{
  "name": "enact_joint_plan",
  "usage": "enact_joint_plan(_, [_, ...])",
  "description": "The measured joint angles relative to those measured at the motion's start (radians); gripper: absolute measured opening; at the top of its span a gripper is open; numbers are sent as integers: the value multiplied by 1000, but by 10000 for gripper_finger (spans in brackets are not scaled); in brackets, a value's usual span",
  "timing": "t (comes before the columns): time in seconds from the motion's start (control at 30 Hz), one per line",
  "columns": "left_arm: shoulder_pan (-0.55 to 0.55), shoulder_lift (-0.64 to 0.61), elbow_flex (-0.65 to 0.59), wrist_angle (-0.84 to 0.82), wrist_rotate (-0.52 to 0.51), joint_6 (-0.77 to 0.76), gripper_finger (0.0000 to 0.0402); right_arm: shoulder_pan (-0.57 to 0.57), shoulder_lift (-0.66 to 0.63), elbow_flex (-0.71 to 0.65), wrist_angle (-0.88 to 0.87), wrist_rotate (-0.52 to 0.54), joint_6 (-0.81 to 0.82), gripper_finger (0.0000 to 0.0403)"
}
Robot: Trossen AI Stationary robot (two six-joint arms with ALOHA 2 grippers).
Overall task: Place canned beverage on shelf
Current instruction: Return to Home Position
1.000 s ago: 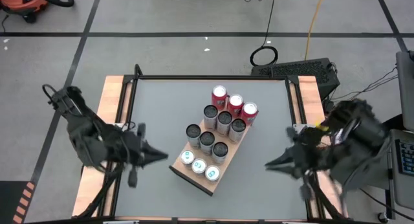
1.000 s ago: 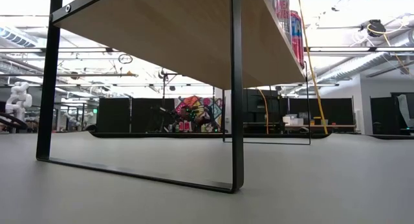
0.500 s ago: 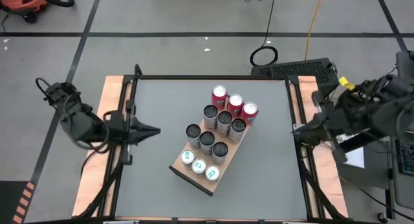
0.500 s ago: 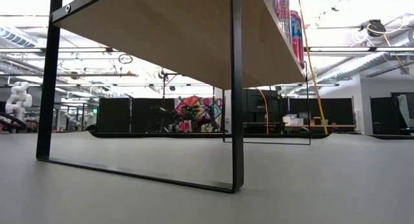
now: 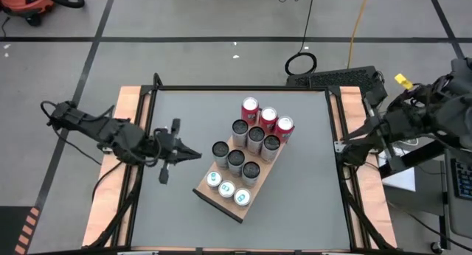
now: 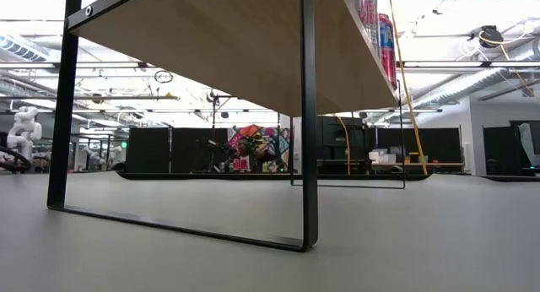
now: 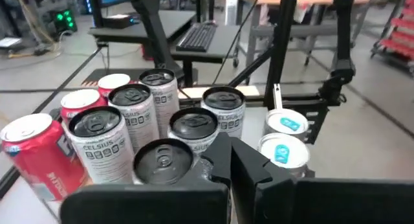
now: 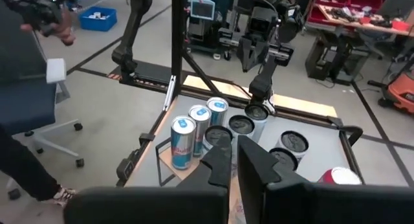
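The shelf [image 5: 200, 187], a light-brown board on thin black legs [image 6: 309, 157], stands slantwise in the middle of the grey table. On it stand three red cans [image 5: 266, 116] at the far end, several dark-topped silver cans [image 5: 245, 152] in the middle and three blue-and-white cans [image 5: 226, 188] at the near end. My left gripper [image 5: 196, 155] [image 7: 231, 160] is shut and holds nothing. It points at the shelf's left side, just short of the silver cans [image 7: 162, 162]. My right gripper [image 5: 341, 155] [image 8: 234, 160] is shut on nothing at the table's right edge, well away from the shelf.
Wooden rails and a black frame [image 5: 147, 122] run along the table's left and right sides. Bare grey tabletop [image 5: 310, 181] lies on both sides of the shelf. A keyboard [image 5: 335, 78] sits off the table's right side. A person [image 8: 26, 120] stands beside a blue chair off the table.
My right gripper has drawn back from the table's middle to its right edge, toward the far side, and has rolled. My left gripper has pulled back toward the left edge, then swung out again toward the shelf, a little farther up the table than before. The cans have kept still.
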Motion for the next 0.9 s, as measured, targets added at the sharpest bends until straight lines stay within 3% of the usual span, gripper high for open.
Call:
enact_joint_plan(0.17, [85, -98, -183, 169, 95, 10, 1, 0, -46, -223, 195, 30, 30, 0])
enact_joint_plan(0.47, [126, -261, -414, 311, 164, 13, 1, -43, -214, -839, 933, 20, -78, 0])
enact_joint_plan(0.9, [128, -328, -638, 463, 179, 29, 1, -114, -549, -1498, 1391, -107, -72, 0])
